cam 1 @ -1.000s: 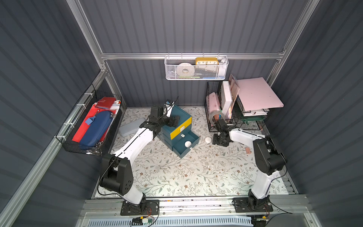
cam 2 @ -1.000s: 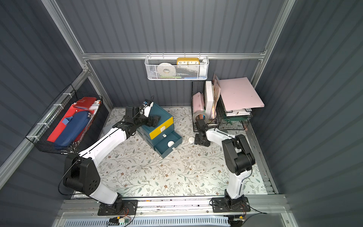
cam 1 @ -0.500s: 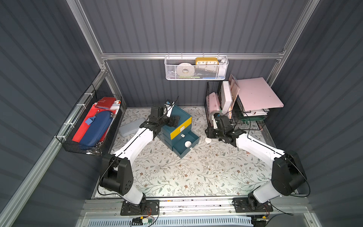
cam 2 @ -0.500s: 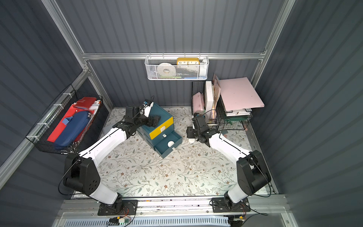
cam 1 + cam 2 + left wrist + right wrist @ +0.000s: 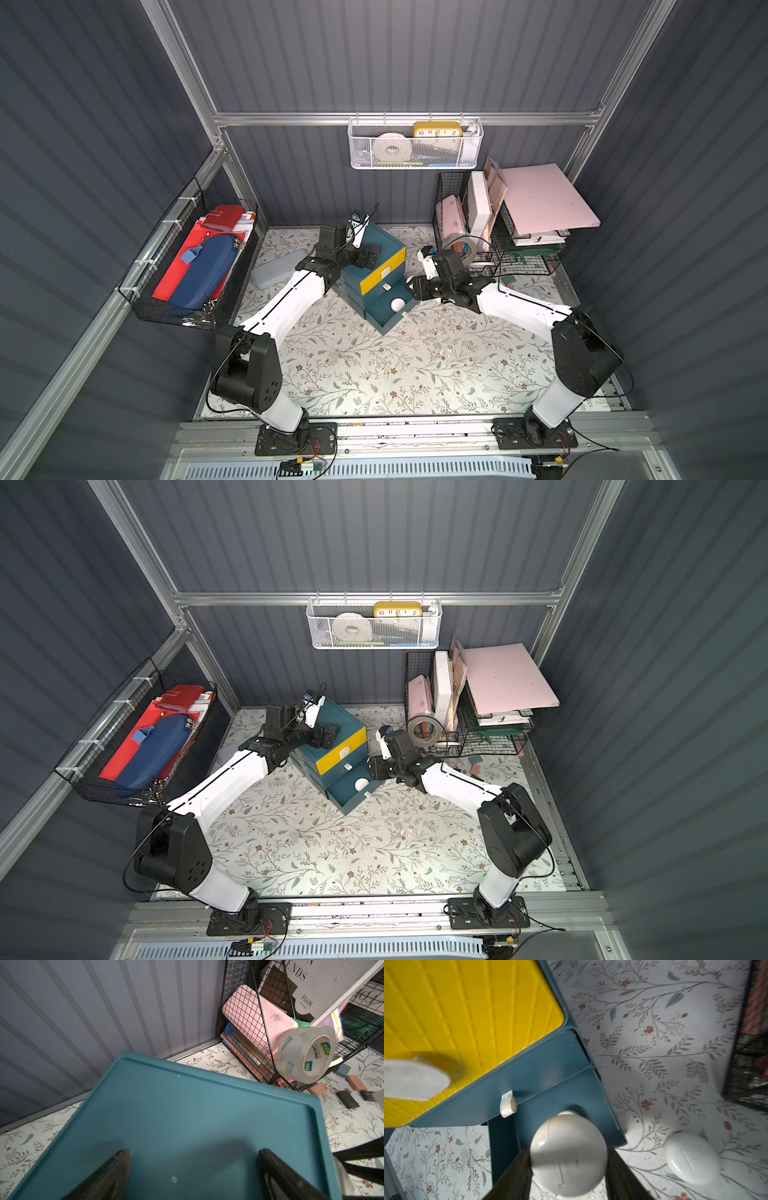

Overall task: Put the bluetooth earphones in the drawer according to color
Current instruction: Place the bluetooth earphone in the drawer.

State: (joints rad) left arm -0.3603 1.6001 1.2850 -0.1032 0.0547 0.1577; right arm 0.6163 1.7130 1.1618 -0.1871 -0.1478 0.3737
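**Top views:** the right gripper [image 5: 412,287] is hovering just right of the teal cabinet's [image 5: 376,266] open bottom drawer [image 5: 384,318], in which a stored white case [image 5: 397,305] is lying.

**Left wrist:** the left gripper [image 5: 193,1169] is standing spread and empty on the cabinet top.

**Right wrist:** the right gripper is clamping a held white case [image 5: 568,1159] at the drawer's rim. A loose white case [image 5: 691,1157] is lying nearby on the mat [image 5: 654,1053].

Grey ribbed walls [image 5: 395,54], aluminium frame [image 5: 395,118], floral floor [image 5: 374,365], white mesh basket [image 5: 415,166] above.

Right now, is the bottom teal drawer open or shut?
Open. In a top view the bottom drawer sticks out past the yellow front, with a white case lying inside.
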